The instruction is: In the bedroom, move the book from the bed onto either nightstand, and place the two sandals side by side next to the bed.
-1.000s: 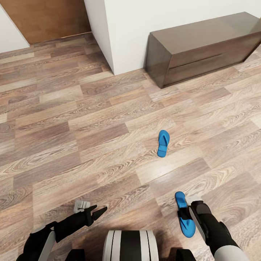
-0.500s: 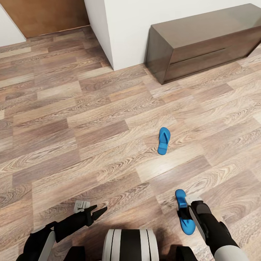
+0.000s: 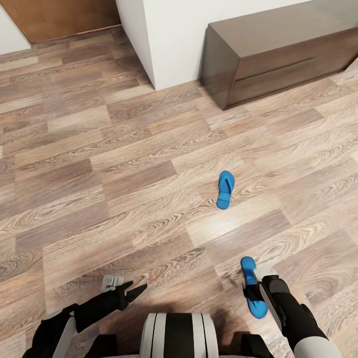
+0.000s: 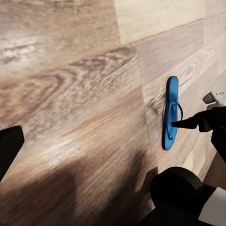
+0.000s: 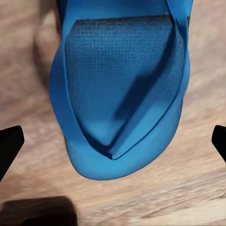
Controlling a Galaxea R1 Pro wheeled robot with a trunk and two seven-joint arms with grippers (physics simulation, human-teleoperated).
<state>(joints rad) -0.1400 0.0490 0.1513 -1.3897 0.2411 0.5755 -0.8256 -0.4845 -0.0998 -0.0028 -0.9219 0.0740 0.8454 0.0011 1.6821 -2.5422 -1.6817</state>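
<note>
Wood-plank floor [image 3: 124, 164], mixed light and grey-brown boards, covers most of the head view and shows glossy patches of reflected light. White wall corner [image 3: 169, 35] juts in at 12 o'clock, with a brown wooden door or panel [image 3: 64, 15] at 11 o'clock behind it. Long low dark-wood bench [image 3: 283, 49] with a horizontal seam on its front sits at 1 to 2 o'clock, against the wall, its top catching a soft sheen.

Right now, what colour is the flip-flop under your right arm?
Bright blue flip-flop, clearest in the right wrist view.
</note>
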